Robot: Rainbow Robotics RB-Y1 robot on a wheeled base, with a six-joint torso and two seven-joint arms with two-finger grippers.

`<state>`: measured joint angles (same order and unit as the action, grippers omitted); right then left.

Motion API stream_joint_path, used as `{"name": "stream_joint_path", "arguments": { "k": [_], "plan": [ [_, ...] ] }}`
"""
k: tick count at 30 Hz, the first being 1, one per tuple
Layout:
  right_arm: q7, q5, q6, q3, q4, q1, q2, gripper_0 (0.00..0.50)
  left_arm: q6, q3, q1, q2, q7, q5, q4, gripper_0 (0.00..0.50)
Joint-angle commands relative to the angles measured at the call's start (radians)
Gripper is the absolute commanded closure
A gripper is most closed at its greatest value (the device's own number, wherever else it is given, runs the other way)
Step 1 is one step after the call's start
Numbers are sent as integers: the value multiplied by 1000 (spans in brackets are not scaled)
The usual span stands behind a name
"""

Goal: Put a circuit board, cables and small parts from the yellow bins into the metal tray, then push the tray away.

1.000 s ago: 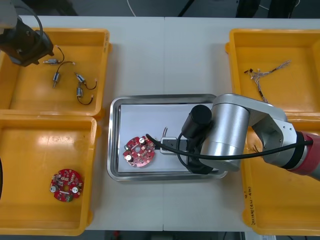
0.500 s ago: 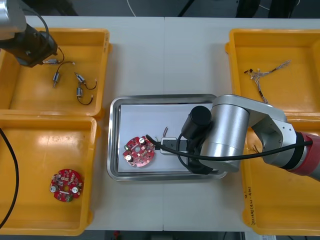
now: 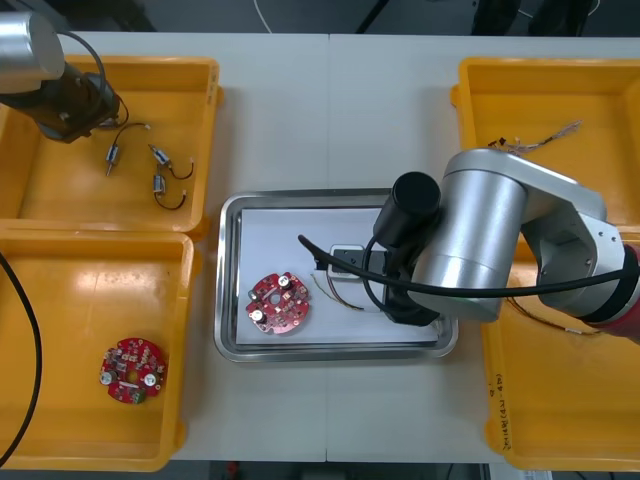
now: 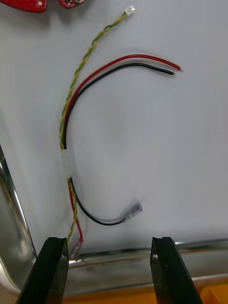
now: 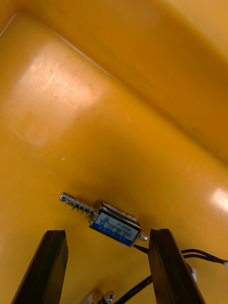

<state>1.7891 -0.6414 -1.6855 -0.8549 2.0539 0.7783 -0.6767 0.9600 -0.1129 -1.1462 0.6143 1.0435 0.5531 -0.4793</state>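
Partly arm-hidden tray (image 3: pixel 227 300); right tool (image 4: pixel 108 243) over cables (image 4: pixel 71 142); left tool (image 5: pixel 108 235) over yellow bin (image 3: pixel 120 66).

"Has the right gripper (image 4: pixel 108 268) shifted?"

"Yes, it drew back from the circuit board (image 3: pixel 279 303). The cables (image 4: pixel 67 159) that its arm covered now lie in the open, ahead of its parted fingers."

"And the left gripper (image 5: pixel 109 266)?"

"It moved down into its bin. A small metal part (image 5: pixel 114 227) now sits just ahead of it."
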Motion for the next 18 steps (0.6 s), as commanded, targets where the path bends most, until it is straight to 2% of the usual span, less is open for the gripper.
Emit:
{"name": "stream_joint_path", "arguments": {
  "k": [1,5,13,18],
  "plan": [
    [6,9,-120,119,72,27,29,0,-46,-34,-55,-15,-106,1,19,0],
    [6,9,-234,215,114,27,40,0,-60,-42,-55,-16,-117,2,24,0],
    [4,8,-234,381,176,27,46,0,-104,-42,-56,-22,-126,-7,24,0],
    [0,-34,-234,479,184,9,-1,0,-119,-42,-55,-22,-128,-10,24,0]
  ]
}}
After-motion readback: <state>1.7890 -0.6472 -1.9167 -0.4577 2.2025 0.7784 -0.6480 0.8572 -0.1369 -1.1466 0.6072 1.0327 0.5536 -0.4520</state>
